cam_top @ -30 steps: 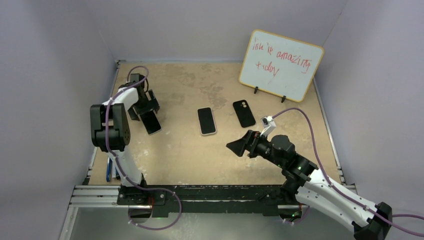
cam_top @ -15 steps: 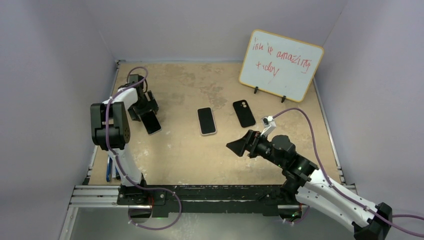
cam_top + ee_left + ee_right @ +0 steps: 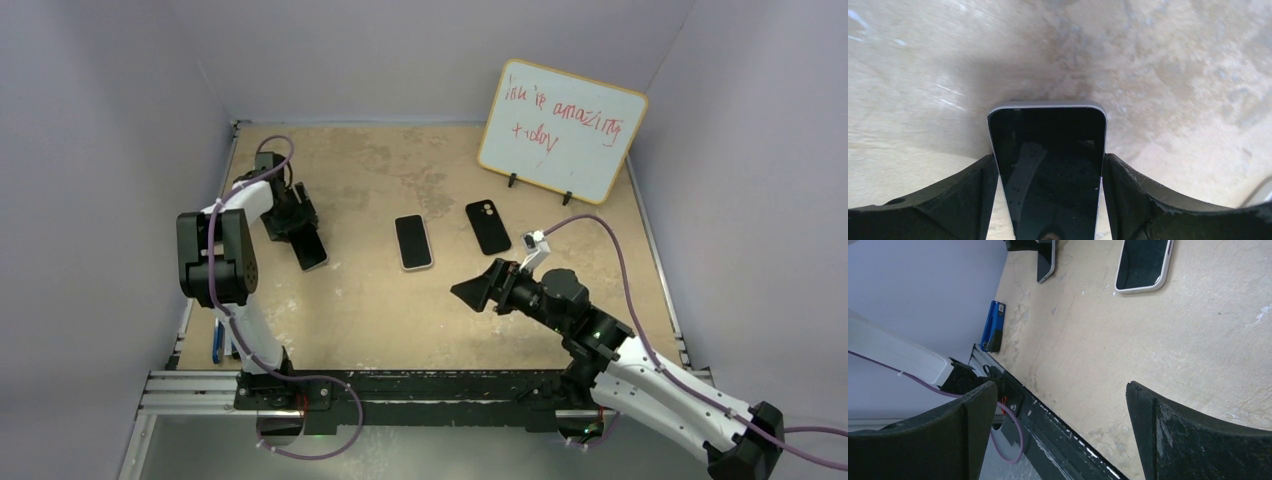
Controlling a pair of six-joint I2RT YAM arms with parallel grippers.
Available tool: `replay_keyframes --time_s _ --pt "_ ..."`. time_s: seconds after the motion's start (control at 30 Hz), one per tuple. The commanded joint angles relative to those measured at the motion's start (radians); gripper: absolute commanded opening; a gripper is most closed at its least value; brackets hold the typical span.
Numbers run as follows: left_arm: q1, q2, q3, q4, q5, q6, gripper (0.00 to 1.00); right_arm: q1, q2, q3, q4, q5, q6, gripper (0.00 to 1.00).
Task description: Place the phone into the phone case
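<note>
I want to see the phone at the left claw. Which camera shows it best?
Left wrist view: the phone fills the middle, screen up, the left claw touching both sides. The top view shows it small, partly under the claw. The right wrist view catches only one end.

We see our left gripper (image 3: 1049, 162) pull its two fingers (image 3: 973, 195) in. A moment ago they stand wide apart. Now they press on both long sides of the phone (image 3: 1048, 140), one on each side. Our left arm (image 3: 215, 255) also shifts a little, and its hand stays about as high over the phone.
</note>
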Motion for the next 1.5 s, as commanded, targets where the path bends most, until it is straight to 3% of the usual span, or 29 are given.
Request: replay_keyframes --time_s 0.0,0.27,0.43,0.63,0.9,1.47 --pt "-0.003 -0.072 -0.064 0.039 0.181 0.005 0.49 0.005 0.047 0.011 0.083 -0.029 0.01 0.98" --pt "-0.056 -0.184 -0.212 0.138 0.323 -0.024 0.46 0.005 0.129 -0.003 0.137 -0.06 0.009 0.97" --pt "-0.156 -0.262 -0.274 0.169 0.361 -0.046 0.44 0.005 0.214 0.007 0.206 -0.095 0.029 0.93" --pt "-0.224 -0.368 -0.394 0.304 0.482 -0.14 0.42 0.009 0.392 0.023 0.326 -0.163 0.059 0.75" --pt "-0.298 -0.477 -0.496 0.411 0.578 -0.25 0.41 0.038 0.527 0.144 0.331 -0.16 0.063 0.54" --pt "-0.511 -0.543 -0.503 0.468 0.498 -0.358 0.38 0.1 0.712 0.274 0.333 -0.14 0.072 0.56"
